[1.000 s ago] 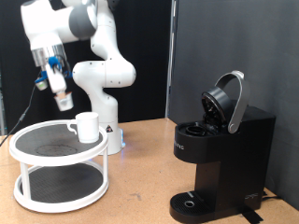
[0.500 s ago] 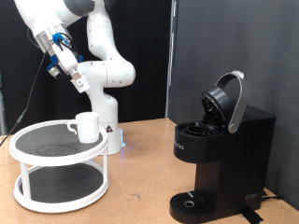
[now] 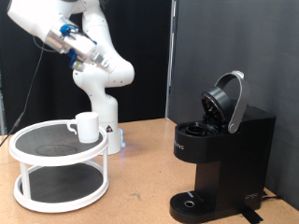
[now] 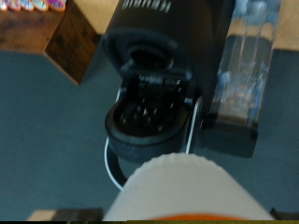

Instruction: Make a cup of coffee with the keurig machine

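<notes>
The keurig machine [image 3: 220, 154] stands at the exterior view's right with its rounded lid [image 3: 227, 101] hinged up and the pod chamber open. The wrist view looks onto its open chamber [image 4: 149, 117]. The white cup [image 3: 87, 126] sits upright on the top tier of a white round tray stand [image 3: 58, 163] at the exterior view's left. My gripper [image 3: 92, 58] is high above the stand, tilted towards the machine and far from it. It is shut on a small white pod, which fills the near edge of the wrist view [image 4: 182, 191].
The white robot base [image 3: 105, 103] stands behind the tray stand. A dark panel rises behind the machine. The machine's clear water tank [image 4: 248, 65] sits at its side. Bare wooden table [image 3: 140, 191] lies between stand and machine.
The gripper has risen from just above the cup, swung towards the exterior view's right and tilted from pointing down to pointing at the machine. Cup and machine have not moved.
</notes>
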Tool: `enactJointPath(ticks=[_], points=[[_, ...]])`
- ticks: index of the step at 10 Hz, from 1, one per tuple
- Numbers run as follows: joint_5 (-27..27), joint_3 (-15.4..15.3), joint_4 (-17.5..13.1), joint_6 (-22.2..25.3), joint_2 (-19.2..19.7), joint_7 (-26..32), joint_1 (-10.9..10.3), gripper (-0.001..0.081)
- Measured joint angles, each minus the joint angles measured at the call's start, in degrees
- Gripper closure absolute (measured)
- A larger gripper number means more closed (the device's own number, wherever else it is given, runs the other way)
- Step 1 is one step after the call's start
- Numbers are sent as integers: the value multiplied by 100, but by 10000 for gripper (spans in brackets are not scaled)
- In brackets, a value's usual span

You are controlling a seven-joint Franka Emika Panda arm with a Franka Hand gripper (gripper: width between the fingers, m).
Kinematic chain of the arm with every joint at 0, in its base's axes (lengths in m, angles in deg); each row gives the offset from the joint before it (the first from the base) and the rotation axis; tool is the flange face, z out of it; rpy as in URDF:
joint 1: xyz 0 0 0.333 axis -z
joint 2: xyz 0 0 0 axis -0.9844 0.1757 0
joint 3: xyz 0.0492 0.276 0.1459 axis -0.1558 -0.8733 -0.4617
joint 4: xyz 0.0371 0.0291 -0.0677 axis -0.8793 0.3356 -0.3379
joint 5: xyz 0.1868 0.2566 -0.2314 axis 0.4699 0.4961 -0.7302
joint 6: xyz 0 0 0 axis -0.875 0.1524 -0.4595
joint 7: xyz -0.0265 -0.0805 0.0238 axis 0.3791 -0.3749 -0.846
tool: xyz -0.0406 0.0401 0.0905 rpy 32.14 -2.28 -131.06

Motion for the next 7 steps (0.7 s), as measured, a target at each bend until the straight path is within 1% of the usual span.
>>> enactJointPath(ticks=[1,2,4,5,7], points=[[62,-117,-19,-89,57,-83,-87,515],[62,-301,-21,-251,119,-148,-144,516],[61,-719,-4,-634,271,-349,-208,516],[61,-852,-5,-812,357,-431,-210,515],[146,-765,-12,-633,353,-371,-220,516]])
